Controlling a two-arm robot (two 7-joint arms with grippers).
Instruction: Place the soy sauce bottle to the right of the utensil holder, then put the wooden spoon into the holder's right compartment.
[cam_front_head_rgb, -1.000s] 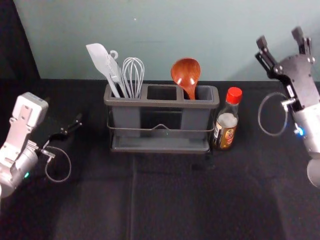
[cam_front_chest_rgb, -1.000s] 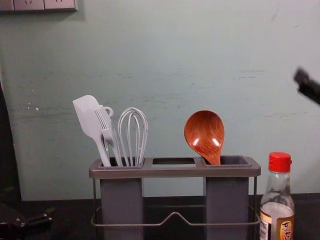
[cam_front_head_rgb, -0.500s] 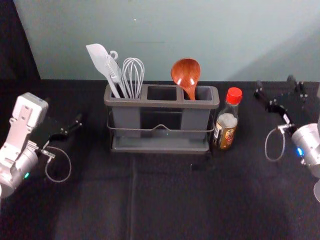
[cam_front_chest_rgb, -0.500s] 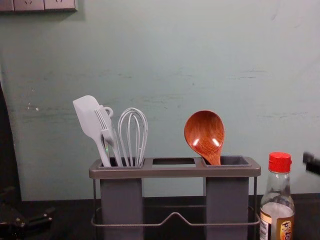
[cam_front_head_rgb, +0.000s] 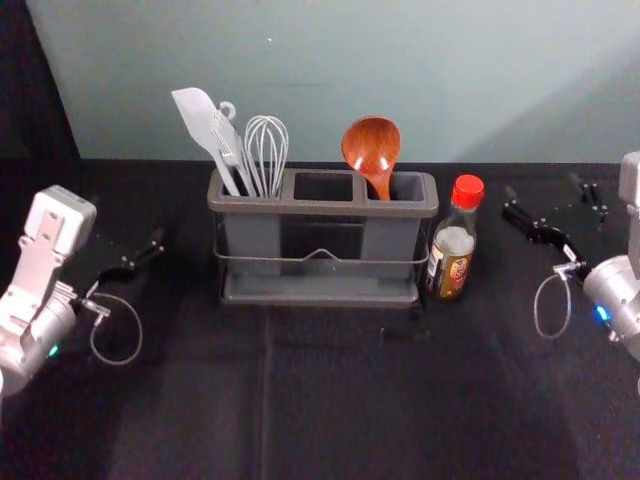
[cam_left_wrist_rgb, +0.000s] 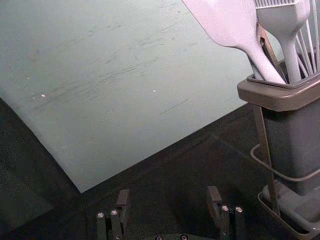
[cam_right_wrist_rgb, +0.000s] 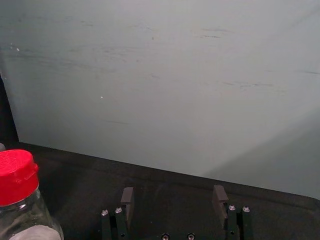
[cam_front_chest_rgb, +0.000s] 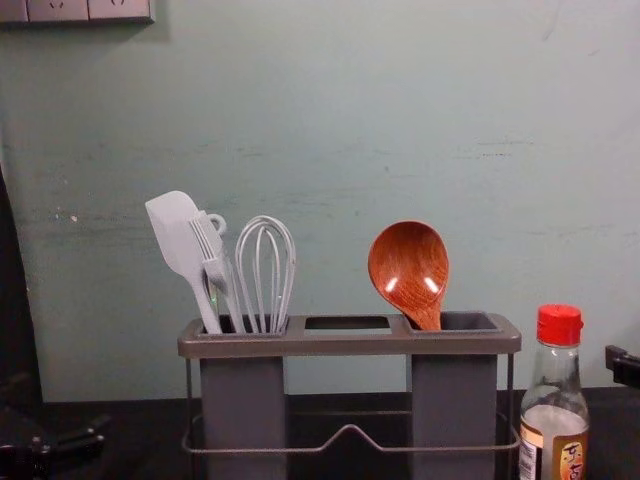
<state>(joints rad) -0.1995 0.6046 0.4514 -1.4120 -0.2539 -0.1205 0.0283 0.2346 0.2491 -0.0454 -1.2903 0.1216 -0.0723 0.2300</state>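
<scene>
The soy sauce bottle (cam_front_head_rgb: 453, 240) stands upright, red cap on top, just right of the grey utensil holder (cam_front_head_rgb: 322, 208). The wooden spoon (cam_front_head_rgb: 372, 148) rests bowl-up in the holder's right compartment, leaning slightly left. To the bottle's right, my right gripper (cam_front_head_rgb: 543, 190) is low over the table, apart from it; in the right wrist view this gripper (cam_right_wrist_rgb: 174, 194) is open and empty, with the bottle's red cap (cam_right_wrist_rgb: 18, 176) off to one side. My left gripper (cam_front_head_rgb: 126, 224) stays parked left of the holder; in the left wrist view the gripper (cam_left_wrist_rgb: 169, 196) is open and empty.
A white spatula (cam_front_chest_rgb: 180, 240), a brush (cam_front_chest_rgb: 214, 256) and a whisk (cam_front_chest_rgb: 266, 268) stand in the holder's left compartment. Behind the black-covered table (cam_front_head_rgb: 340, 400) rises a pale green wall (cam_front_head_rgb: 330, 60). The middle compartment (cam_front_head_rgb: 323, 186) holds nothing visible.
My right gripper has come down from its raised pose to low over the table, then shifted slightly left. The bottle, spoon, holder and left arm have kept their places.
</scene>
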